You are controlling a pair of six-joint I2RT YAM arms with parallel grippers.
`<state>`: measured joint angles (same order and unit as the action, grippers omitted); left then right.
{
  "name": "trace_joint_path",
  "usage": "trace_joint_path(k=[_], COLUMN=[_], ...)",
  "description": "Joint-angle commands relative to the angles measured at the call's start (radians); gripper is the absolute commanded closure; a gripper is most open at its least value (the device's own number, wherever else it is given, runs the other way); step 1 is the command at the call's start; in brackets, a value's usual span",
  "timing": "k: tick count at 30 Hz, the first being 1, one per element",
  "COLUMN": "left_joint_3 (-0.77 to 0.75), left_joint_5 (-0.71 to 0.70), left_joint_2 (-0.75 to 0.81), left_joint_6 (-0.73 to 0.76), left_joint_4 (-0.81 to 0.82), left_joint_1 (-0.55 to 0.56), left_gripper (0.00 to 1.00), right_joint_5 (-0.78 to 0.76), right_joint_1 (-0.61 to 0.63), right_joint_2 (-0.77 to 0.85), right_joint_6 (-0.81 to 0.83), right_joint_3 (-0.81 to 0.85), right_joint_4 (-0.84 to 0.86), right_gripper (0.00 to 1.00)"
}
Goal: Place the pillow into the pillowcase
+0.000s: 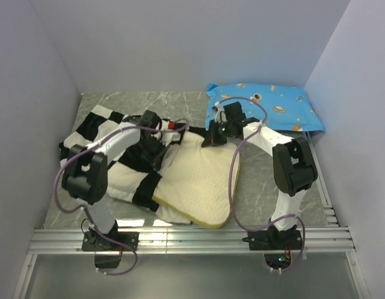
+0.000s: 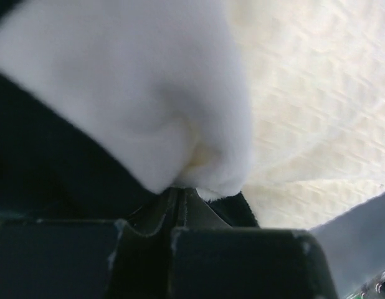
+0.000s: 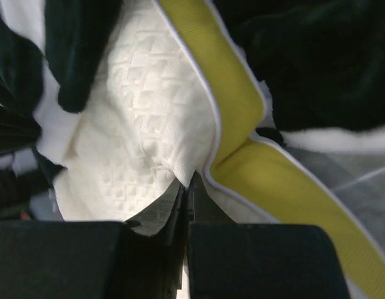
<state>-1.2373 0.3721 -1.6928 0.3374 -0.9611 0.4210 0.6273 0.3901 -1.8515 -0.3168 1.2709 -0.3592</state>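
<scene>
The pillow (image 1: 202, 177) lies in the middle of the surface (image 1: 267, 184). Its near corner reaches almost to the near edge, and its olive-yellow piping runs along its right and near sides. Its left part is covered by the pillowcase (image 1: 100, 118), which spreads in rumpled black and white squares toward the left edge and the far-left corner.

The left gripper (image 1: 158, 142) sits at the left side of the pillow where the checkered fabric meets it. In the left wrist view the left gripper (image 2: 180, 194) is clenched on a fold of the pillowcase's white plush (image 2: 149, 93), with black fabric to its left and the dotted cream pillow (image 2: 317, 112) just beyond to the right.

The right gripper (image 1: 214, 136) is at the pillow's far edge. In the right wrist view the right gripper (image 3: 189, 185) is pinched tight on the pillow's textured edge (image 3: 142, 124), just beside the yellow piping (image 3: 211, 81). Dark pillowcase fabric (image 3: 317, 56) lies beyond it.

A blue cartoon-print pillow (image 1: 267, 103) rests in the far-right corner, behind the right arm.
</scene>
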Motion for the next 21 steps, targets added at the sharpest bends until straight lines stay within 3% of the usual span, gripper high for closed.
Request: trace_joint_path(k=[1,3,4,5,6,7,8,13,15,16,21], left_joint_3=[-0.197,-0.318,-0.358,-0.432,-0.457,-0.468,-0.456,-0.3,-0.259,-0.22,-0.148], left_joint_5=[0.05,0.012,0.005,0.013,0.027,0.033,0.034,0.102,0.116,0.125,0.116], left_joint_2=[-0.115,-0.19,-0.214,-0.25,-0.26,-0.261,-0.242,-0.156,-0.131,-0.124,-0.09], left_joint_6=[-0.031,-0.029,-0.026,-0.024,-0.028,-0.038,-0.046,-0.148,-0.182,-0.219,-0.313], left_joint_4=[0.272,0.294,0.286,0.251,0.234,0.229,0.229,0.285,0.304,0.33,0.395], left_joint_1=[-0.076,-0.097,-0.1,-0.108,-0.111,-0.114,-0.114,-0.114,-0.113,-0.113,-0.113], left_gripper=[1.0,1.0,1.0,1.0,1.0,1.0,1.0,1.0,1.0,1.0,1.0], right_joint_5=[-0.081,-0.072,-0.061,-0.054,-0.052,-0.055,-0.082,-0.163,-0.156,-0.146,-0.104], right_joint_1=[-0.052,-0.072,-0.073,-0.073,-0.077,-0.091,-0.099,-0.186,-0.23,-0.241,-0.301], right_joint_2=[-0.009,-0.017,-0.032,-0.049,-0.073,-0.075,-0.074,-0.089,-0.078,-0.059,0.208], right_joint_6=[-0.148,-0.157,-0.131,-0.096,-0.027,0.005,0.04,0.238,0.303,0.309,0.393], right_joint_3=[0.09,0.105,0.139,0.238,0.287,0.329,0.407,0.683,0.758,0.737,0.187], right_joint_4=[0.192,0.242,0.212,0.104,0.056,0.019,-0.056,-0.298,-0.482,-0.529,-0.592], right_gripper=[1.0,1.0,0.91,0.76,0.4,0.18,0.03,0.01,0.0,0.0,0.0])
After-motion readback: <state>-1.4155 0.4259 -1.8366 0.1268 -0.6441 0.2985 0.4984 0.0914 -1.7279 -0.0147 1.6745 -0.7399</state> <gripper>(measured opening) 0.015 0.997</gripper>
